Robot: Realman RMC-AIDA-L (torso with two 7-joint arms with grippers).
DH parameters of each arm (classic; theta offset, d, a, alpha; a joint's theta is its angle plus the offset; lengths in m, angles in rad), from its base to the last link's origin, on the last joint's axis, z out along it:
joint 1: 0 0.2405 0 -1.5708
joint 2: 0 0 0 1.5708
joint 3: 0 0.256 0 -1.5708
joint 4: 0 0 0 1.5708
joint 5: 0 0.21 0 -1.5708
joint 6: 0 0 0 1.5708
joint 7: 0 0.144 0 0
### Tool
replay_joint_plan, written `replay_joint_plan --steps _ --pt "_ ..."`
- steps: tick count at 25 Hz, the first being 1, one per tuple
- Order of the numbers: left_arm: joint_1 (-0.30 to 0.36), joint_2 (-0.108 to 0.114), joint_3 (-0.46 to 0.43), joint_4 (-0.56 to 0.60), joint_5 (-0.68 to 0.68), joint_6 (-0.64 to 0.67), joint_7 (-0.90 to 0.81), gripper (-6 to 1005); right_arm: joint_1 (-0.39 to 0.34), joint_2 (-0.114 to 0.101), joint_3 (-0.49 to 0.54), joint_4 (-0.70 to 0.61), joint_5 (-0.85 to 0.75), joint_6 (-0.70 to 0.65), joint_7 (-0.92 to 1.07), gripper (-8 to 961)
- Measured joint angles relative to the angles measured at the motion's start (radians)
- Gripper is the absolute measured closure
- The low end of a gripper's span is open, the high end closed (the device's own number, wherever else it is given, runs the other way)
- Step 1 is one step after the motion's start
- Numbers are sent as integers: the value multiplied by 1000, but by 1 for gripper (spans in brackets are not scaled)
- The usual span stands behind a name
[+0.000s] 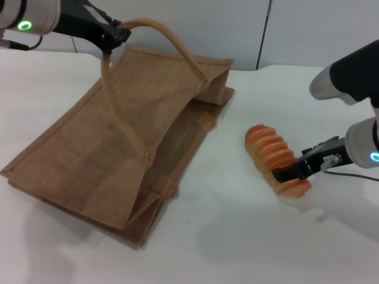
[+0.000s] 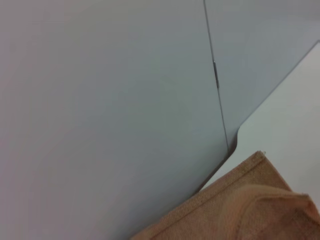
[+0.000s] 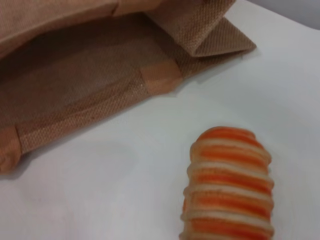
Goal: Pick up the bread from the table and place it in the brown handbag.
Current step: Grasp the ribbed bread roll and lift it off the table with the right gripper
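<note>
The bread (image 1: 271, 155), a tan loaf with orange ridges, lies on the white table (image 1: 237, 236) to the right of the brown handbag (image 1: 112, 154). My right gripper (image 1: 290, 173) is at the loaf's near end, right against it. In the right wrist view the bread (image 3: 230, 190) lies in front of the bag's open mouth (image 3: 85, 85). My left gripper (image 1: 115, 32) is shut on the bag's upper loop handle (image 1: 172, 41) at the back left and holds it raised, which keeps the mouth open towards the bread. The left wrist view shows only a corner of the bag (image 2: 240, 205).
The bag's lower handle (image 1: 121, 121) shows only its ends, at the mouth's lower edge. A grey wall with a vertical seam (image 1: 263, 29) stands behind the table. Bare tabletop lies in front of the bag and the bread.
</note>
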Motion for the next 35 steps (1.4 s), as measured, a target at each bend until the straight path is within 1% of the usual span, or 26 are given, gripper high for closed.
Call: replay_joint_plan --steps 5,16,22,27,33,35 --pt "0 -1 24 0 13 7 -4 876 19 0 -3 55 1 -11 3 81" --pt "-10 -1 26 2 5 6 -8 876 80 2 -15 183 2 -48 4 82" --pt "-15 -1 26 3 6 2 -12 876 97 2 -17 201 2 -41 6 82" --pt "-16 -1 26 12 9 5 -19 876 103 1 -12 199 23 -28 10 161" --pt "-16 -1 26 42 11 3 -25 876 108 -1 -7 185 42 -24 4 291" --pt "-18 -1 26 50 12 2 -25 876 109 -1 -8 169 43 -25 2 300"
